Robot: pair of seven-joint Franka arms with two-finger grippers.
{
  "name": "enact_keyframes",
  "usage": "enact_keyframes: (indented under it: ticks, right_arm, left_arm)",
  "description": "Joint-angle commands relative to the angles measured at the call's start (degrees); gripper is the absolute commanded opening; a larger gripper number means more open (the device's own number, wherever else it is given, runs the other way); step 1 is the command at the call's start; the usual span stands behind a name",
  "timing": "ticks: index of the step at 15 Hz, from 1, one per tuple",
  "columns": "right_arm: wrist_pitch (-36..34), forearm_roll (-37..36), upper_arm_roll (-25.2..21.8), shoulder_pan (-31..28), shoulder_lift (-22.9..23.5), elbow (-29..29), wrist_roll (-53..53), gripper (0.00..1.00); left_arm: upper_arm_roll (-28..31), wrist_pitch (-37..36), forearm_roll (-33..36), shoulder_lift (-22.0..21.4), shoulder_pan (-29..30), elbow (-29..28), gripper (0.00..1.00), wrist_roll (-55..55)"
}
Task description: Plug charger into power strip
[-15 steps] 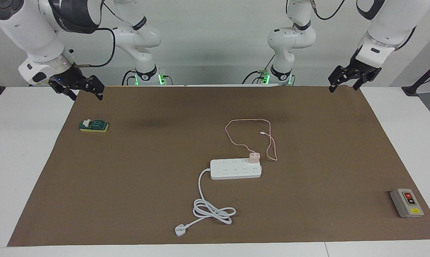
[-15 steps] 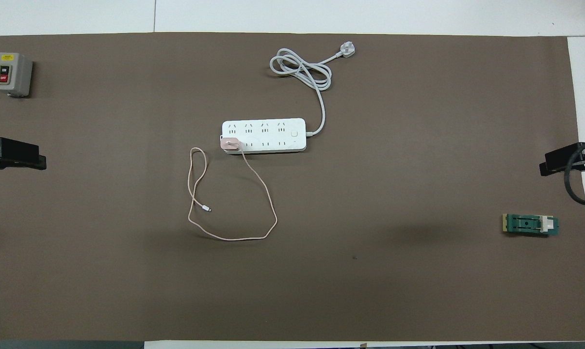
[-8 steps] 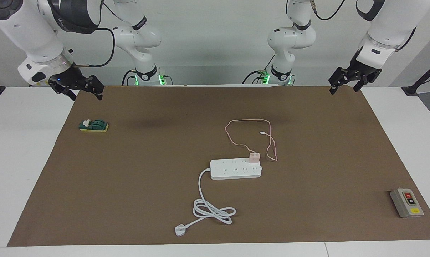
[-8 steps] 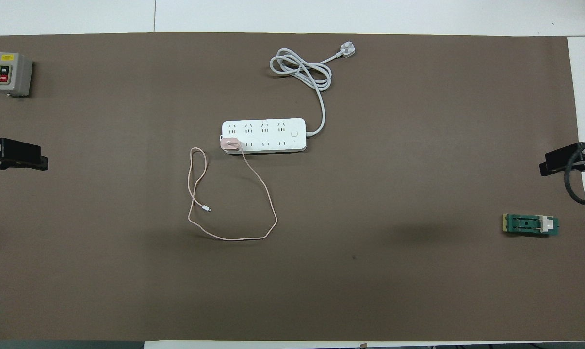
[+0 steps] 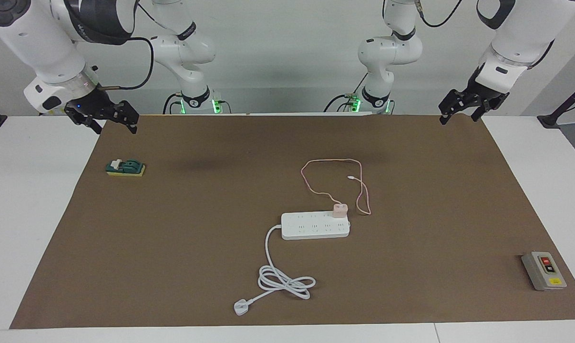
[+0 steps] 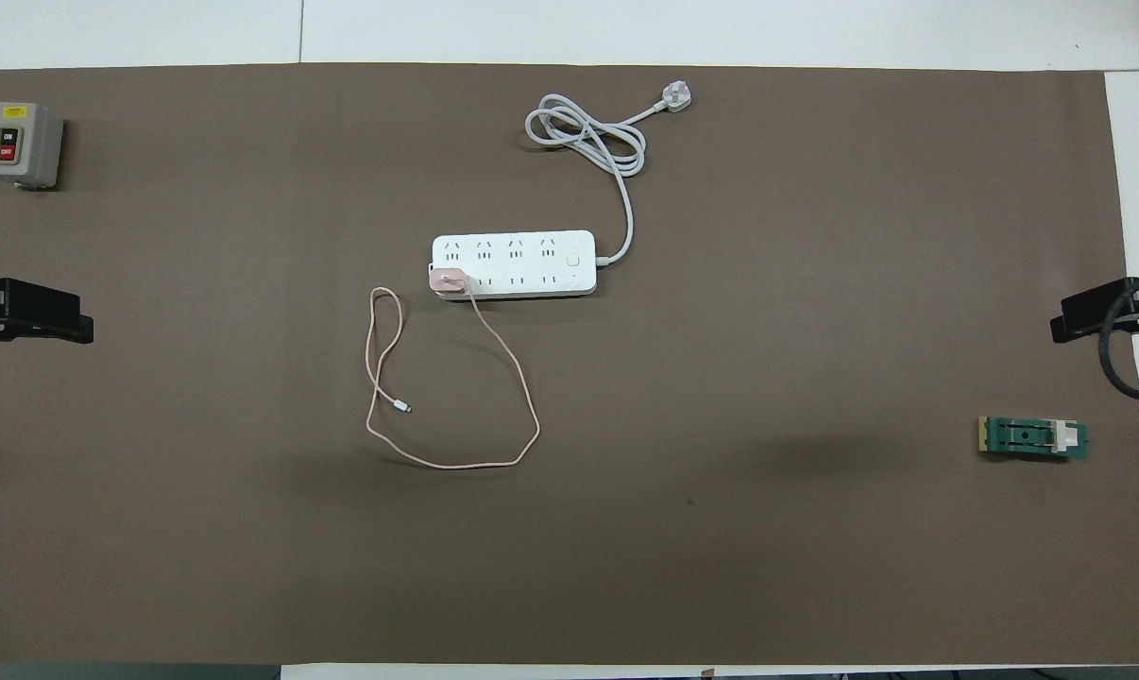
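The long white rectangular multi-socket power strip [image 5: 315, 225] lies flat near the middle of the brown table mat [image 5: 197, 228]. The small pale pink cube-shaped charger [image 5: 340, 210] stands upright in the strip's end socket toward the left arm's end of the table, on the row nearer the robots. Its thin pink cable [image 6: 456, 416] runs off in a loose loop on the mat, nearer the robots than the strip, with the free connector end lying inside the loop. The strip's thick white cord [image 6: 593, 142] leaves its other end and coils farther from the robots, ending in a flat white plug [image 6: 676, 95] close to the mat's edge.

The left gripper [image 5: 465, 107] hangs over the mat's edge, about midway along it, at the left arm's end, jaws spread wide and holding nothing. The right gripper [image 5: 107, 117] hangs over the mat's edge, about midway along it, at the right arm's end, likewise spread and empty. Both are well apart from the strip, with wide bare mat between.

A small green block on a yellow base [image 5: 125, 167] sits near the mat's edge below the right gripper. A grey switch box with red and black buttons [image 5: 543, 270] sits in the corner at the left arm's end, on the side away from the robots.
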Motion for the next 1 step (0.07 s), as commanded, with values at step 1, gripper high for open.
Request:
enact_keyframes:
  ticks: [1]
  right_arm:
    - [-0.9, -0.1, 0.7, -1.0, -0.2, 0.1, -1.0, 1.0]
  left_arm:
    - [0.2, -0.7, -0.4, -0.9, -0.1, -0.9, 1.0, -0.4]
